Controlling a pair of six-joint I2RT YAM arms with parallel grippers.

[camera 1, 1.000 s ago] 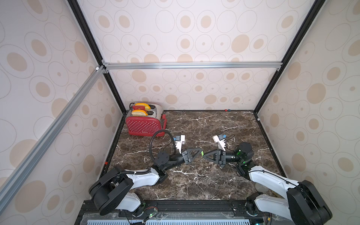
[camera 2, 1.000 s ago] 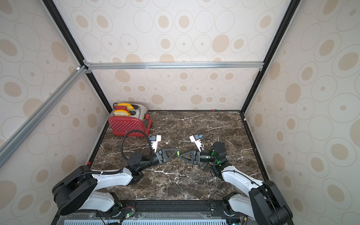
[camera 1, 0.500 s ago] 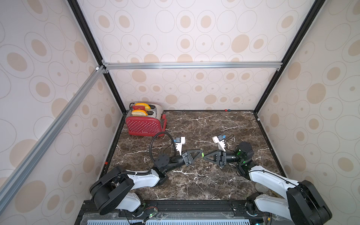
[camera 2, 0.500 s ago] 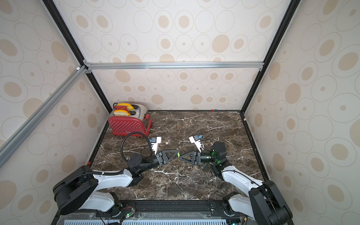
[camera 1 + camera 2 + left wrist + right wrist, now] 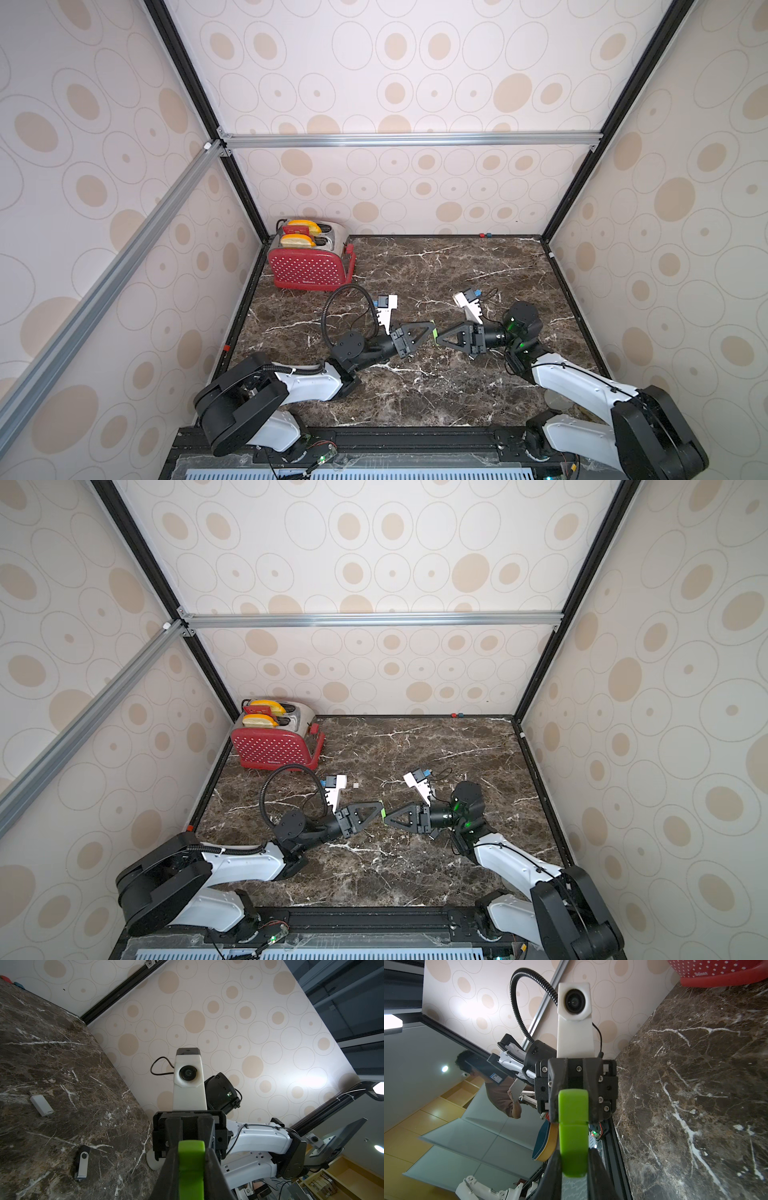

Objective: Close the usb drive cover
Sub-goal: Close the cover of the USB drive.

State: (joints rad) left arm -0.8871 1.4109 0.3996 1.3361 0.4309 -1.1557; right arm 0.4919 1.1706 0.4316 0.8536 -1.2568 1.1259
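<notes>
In both top views your two arms meet tip to tip above the middle of the marble table (image 5: 436, 395). The left gripper (image 5: 429, 327) and the right gripper (image 5: 441, 337) point at each other. The green usb drive (image 5: 434, 331) hangs between them, lifted off the surface. I think you hold it in the air so that each arm can push along its length without the table in the way. The red toaster (image 5: 309, 266) stands well apart in the far corner.

In the left wrist view the left gripper's jaws are clamped on one end of the green usb drive (image 5: 191, 1165), and the right gripper faces it directly. A white usb drive (image 5: 41, 1103) and a black swivel usb drive (image 5: 82, 1162) lie on the table, apart from each other and from both arms.

In the right wrist view the right gripper's jaws are clamped on the other end. A thin seam (image 5: 573, 1124) crosses the green body just beyond them, so the two halves look joined or nearly joined. I cannot tell which half slides over the other, nor whether it is fully seated. If it is not, a straight push seems to be what remains, because a tilted one could jam.
</notes>
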